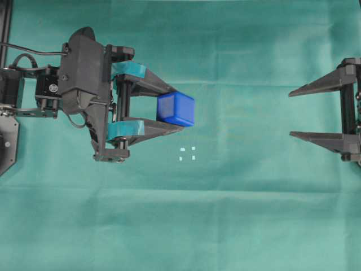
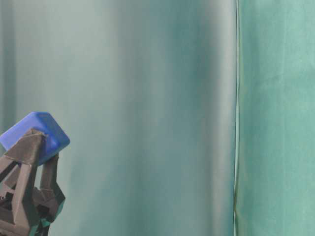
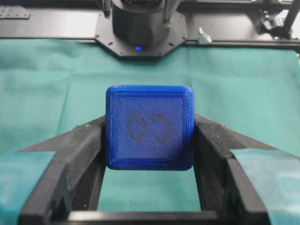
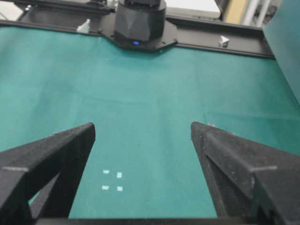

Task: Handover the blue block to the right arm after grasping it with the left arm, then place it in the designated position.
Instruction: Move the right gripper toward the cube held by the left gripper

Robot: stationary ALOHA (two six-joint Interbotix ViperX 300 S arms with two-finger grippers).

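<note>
Ridged blue block (image 3: 149, 126) (rounded edges), clamped.

- The blue block (image 1: 176, 109) sits between the tips of the left gripper (image 1: 174, 108), off the surface (image 1: 180, 226).
- The four white dots (image 1: 187, 153) lie on the surface just below and slightly right of the block in the overhead view, not under it.
- The right gripper (image 1: 292, 113) stands well to the right of the block, jaws pointing toward it.
- The dots lie between the two grippers, nearer the left one.
</note>
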